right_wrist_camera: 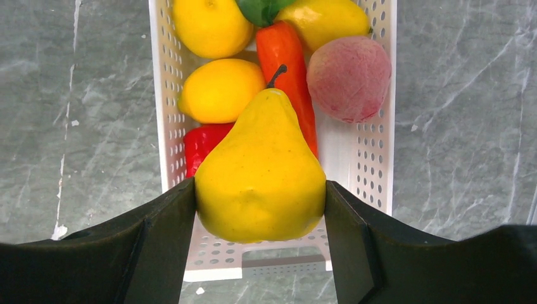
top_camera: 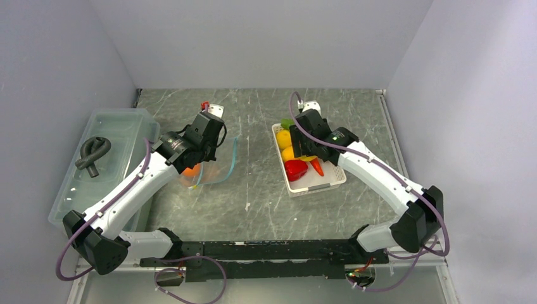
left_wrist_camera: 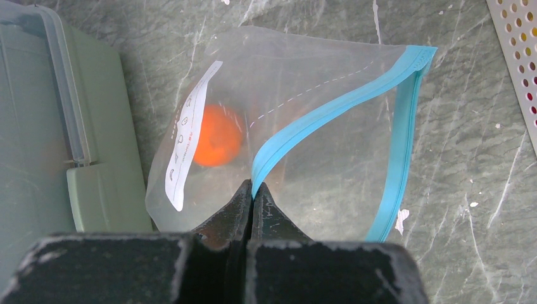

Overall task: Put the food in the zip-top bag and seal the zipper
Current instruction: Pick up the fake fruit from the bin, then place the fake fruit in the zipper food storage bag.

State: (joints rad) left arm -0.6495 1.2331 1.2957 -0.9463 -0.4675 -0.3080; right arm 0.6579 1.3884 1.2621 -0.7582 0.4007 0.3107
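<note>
- My left claw [left_wrist_camera: 253, 190] is closed tight. Its two tips pinch the teal zipper [left_wrist_camera: 329, 111] of the zip-top bag [left_wrist_camera: 316, 145], at the lower centre of the left wrist view.
- The bag is held up over the grey table [left_wrist_camera: 468, 190], just left of centre in the top view, with its mouth standing open.
- One orange fruit [left_wrist_camera: 217, 135] is inside the bag, left of centre.
- The lidded bin [left_wrist_camera: 38, 126] is at the left edge.
- My right claw [right_wrist_camera: 259, 183] holds a yellow pear [right_wrist_camera: 263, 158] between both fingers, stem up in the frame.
- Behind the pear is the white basket [right_wrist_camera: 373, 164], with three yellow fruits, a carrot [right_wrist_camera: 288, 69], a red pepper [right_wrist_camera: 202, 142] and a pink peach [right_wrist_camera: 348, 79].
</note>
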